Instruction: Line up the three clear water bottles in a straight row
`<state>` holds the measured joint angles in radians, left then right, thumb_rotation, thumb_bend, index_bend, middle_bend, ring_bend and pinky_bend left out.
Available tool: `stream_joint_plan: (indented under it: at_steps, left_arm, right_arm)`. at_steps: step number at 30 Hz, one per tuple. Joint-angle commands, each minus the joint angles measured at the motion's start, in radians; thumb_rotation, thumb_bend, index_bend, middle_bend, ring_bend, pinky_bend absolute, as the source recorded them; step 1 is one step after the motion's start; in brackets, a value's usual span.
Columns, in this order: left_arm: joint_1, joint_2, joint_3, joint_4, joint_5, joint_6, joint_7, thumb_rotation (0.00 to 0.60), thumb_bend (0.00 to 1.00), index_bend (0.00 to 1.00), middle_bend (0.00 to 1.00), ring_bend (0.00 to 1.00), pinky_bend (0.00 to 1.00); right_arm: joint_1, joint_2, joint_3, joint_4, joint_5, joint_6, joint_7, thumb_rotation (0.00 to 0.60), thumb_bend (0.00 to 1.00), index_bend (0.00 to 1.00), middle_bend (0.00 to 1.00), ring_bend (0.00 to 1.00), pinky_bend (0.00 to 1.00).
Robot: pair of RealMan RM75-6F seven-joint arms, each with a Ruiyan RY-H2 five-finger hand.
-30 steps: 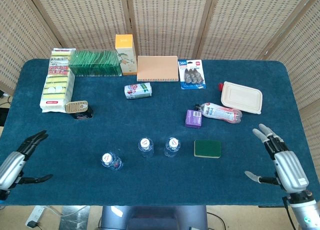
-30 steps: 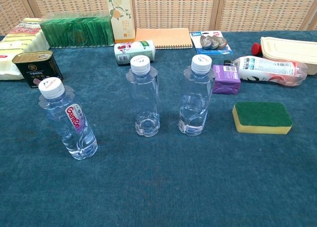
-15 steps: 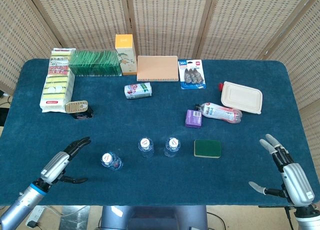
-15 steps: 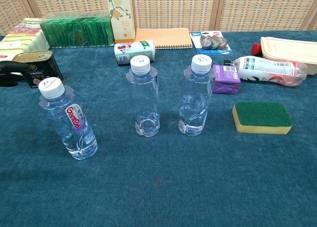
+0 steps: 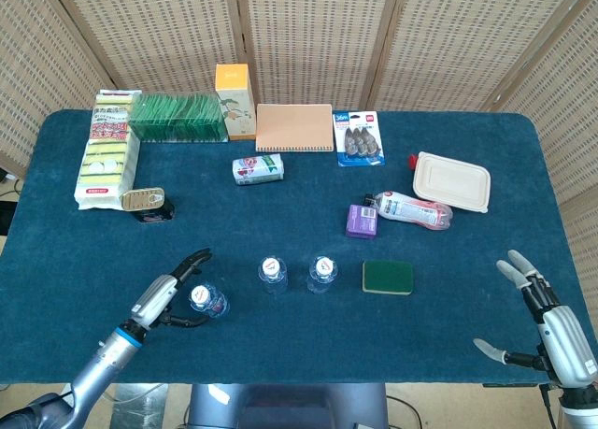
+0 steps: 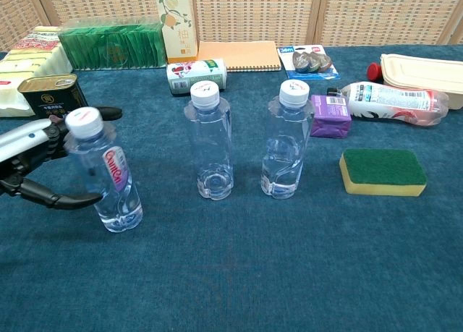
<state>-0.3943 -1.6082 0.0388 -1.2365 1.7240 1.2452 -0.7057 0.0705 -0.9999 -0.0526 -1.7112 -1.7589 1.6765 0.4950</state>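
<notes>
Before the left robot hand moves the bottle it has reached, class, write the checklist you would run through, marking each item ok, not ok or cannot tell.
1. Left robot hand at the labelled bottle: ok, its fingers curve around the bottle front and back.
2. Firm grip on that bottle: cannot tell, contact is not clear in either view.
3. Labelled bottle upright: not ok, it leans slightly in the chest view.
4. Middle bottle and right bottle standing upright, level with each other: ok.
5. All three bottles in line: not ok, the labelled one stands nearer the table's front edge.
6. Right robot hand away from the bottles: ok, open at the table's right front corner.
</notes>
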Motion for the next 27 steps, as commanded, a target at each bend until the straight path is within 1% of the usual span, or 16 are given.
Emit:
stream_joint_plan:
  at_steps: [1,3,5,10,13,17,19,27]
  left_arm:
    - [-0.007,-0.027,-0.003,0.016,-0.013,0.006,-0.003,0.600,0.31,0.10,0.13,0.13,0.31]
    - [-0.003,-0.042,-0.004,0.029,-0.020,0.017,0.005,0.600,0.37,0.24,0.25,0.23,0.37]
    - [-0.001,-0.053,0.000,0.039,-0.026,0.020,0.012,0.600,0.40,0.33,0.32,0.29,0.41]
    - [0.003,-0.067,0.003,0.053,-0.028,0.049,0.017,0.600,0.42,0.42,0.39,0.34,0.43]
    - [0.006,-0.066,0.007,0.063,-0.018,0.082,0.016,0.600,0.42,0.43,0.41,0.34,0.44]
    - [0.020,-0.093,-0.012,0.121,0.011,0.193,0.032,0.600,0.40,0.43,0.41,0.34,0.45]
    - [0.019,-0.109,-0.015,0.150,0.020,0.221,0.019,0.600,0.39,0.43,0.41,0.34,0.45]
    - [-0.026,-0.175,-0.024,0.237,0.021,0.210,-0.010,0.600,0.38,0.43,0.41,0.34,0.45]
  right_arm:
    - [0.000,0.001,0.001,0.001,-0.004,0.000,0.006,0.541,0.00,0.10,0.02,0.00,0.10]
    - [0.001,0.001,0.001,0.002,-0.005,-0.002,0.010,0.544,0.00,0.10,0.02,0.00,0.10]
    - [0.002,0.002,0.001,0.003,-0.006,-0.006,0.016,0.544,0.00,0.10,0.02,0.00,0.10]
    - [0.002,0.003,0.005,0.002,0.000,-0.010,0.017,0.542,0.00,0.10,0.02,0.00,0.10]
    - [0.003,0.002,0.006,0.002,-0.001,-0.012,0.018,0.542,0.00,0.10,0.02,0.00,0.10]
    - [0.004,0.001,0.007,0.001,-0.001,-0.018,0.018,0.542,0.00,0.10,0.03,0.00,0.10]
    - [0.004,0.001,0.008,0.000,-0.001,-0.019,0.018,0.543,0.00,0.10,0.03,0.00,0.10]
    - [0.007,-0.002,0.010,-0.007,-0.004,-0.027,0.009,0.543,0.00,0.10,0.03,0.00,0.10]
